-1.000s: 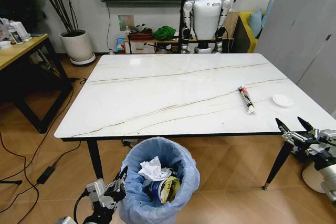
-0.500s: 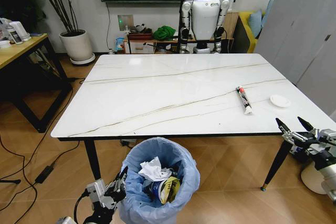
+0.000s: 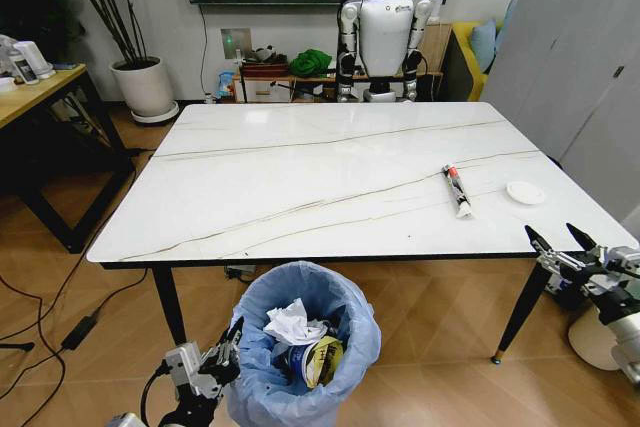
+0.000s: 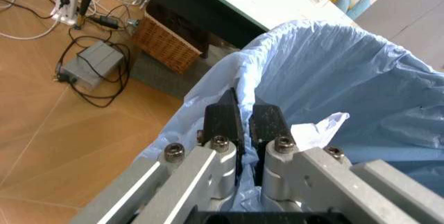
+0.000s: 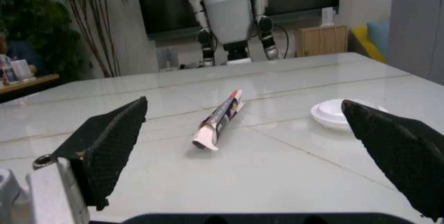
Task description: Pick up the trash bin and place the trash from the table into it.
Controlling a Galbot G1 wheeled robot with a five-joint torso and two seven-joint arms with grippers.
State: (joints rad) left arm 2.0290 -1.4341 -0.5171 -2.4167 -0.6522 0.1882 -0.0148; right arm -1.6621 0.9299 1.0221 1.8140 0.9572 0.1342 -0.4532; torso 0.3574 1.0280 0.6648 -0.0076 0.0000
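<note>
The trash bin (image 3: 300, 347), lined with a crinkly light-blue bag, hangs just in front of the table's near edge. My left gripper (image 3: 233, 335) is shut on its bag rim; in the left wrist view the left gripper (image 4: 243, 115) pinches the blue plastic of the trash bin (image 4: 347, 73). Inside lie a white tissue (image 3: 291, 323), a blue cup and a yellow wrapper. On the white marble table (image 3: 300, 167) rest a slim red-black tube (image 3: 455, 190) and a white disc (image 3: 525, 192). My right gripper (image 3: 551, 234) is open beyond the table's front right corner; from the right gripper (image 5: 246, 107) the tube (image 5: 218, 117) and disc (image 5: 336, 114) lie ahead.
A white humanoid robot (image 3: 378, 35) stands behind the table. A wooden desk (image 3: 40, 97) and a potted plant (image 3: 145, 82) are at the left, a grey wall at the right. Cables (image 4: 90, 63) and a wicker basket (image 4: 166, 47) lie on the floor. A beige bucket (image 3: 592, 337) stands by my right arm.
The whole head view has shifted, so the camera moved: the table, tube and disc now sit slightly further left in the picture. Both grippers keep their pose.
</note>
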